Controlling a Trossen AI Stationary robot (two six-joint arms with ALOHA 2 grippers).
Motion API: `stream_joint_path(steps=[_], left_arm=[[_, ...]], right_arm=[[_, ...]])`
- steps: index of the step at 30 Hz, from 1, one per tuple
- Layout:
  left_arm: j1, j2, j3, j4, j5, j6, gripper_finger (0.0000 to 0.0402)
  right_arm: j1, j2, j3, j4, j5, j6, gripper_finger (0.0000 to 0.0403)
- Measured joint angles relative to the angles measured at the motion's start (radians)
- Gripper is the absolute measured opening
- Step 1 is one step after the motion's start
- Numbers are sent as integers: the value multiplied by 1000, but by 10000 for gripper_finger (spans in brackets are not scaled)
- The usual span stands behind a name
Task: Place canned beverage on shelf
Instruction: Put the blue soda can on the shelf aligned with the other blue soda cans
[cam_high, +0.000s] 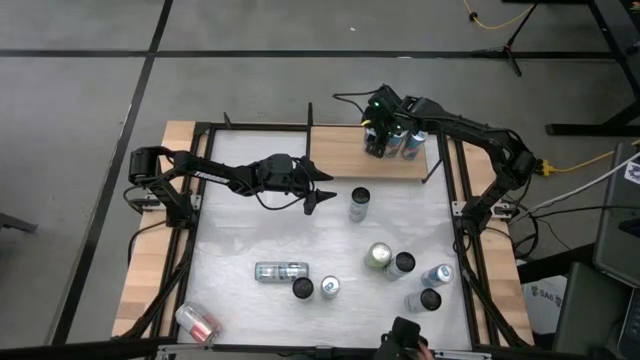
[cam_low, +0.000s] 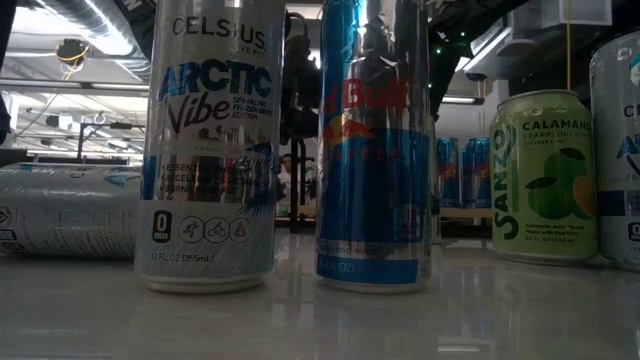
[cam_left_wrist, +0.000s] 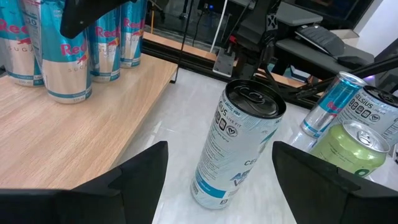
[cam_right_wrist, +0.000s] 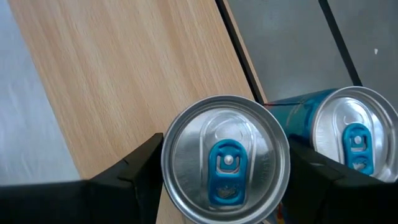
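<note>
Right hand (cam_right_wrist: 224, 171) clamped on can (cam_right_wrist: 227, 163) over shelf (cam_right_wrist: 124, 81); can body hidden. Left hand (cam_left_wrist: 217, 171) apart.

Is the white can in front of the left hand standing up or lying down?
Standing up. The white Celsius can rests on its base, black lid on top, in front of the left hand's open fingers.

Shelf (cam_right_wrist: 124, 74) board: pale wood, matt, fine straight grain. Can (cam_right_wrist: 225, 167) lid: brushed silver metal, blue tab. Celsius can (cam_left_wrist: 239, 146) on table (cam_high: 250, 230): glossy printed metal. Tabletop: smooth, glossy white, reflective. Gripper fingers (cam_left_wrist: 140, 171): matt black.
</note>
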Motion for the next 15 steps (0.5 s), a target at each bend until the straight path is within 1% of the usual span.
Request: stream_joint_path(steps=[12, 15], left_arm=[[0, 0, 0, 0, 0, -1, 283], [0, 0, 0, 1, 0, -2, 283]], right_arm=[[0, 0, 0, -1, 0, -2, 239], [0, 0, 0, -2, 0, -2, 250]])
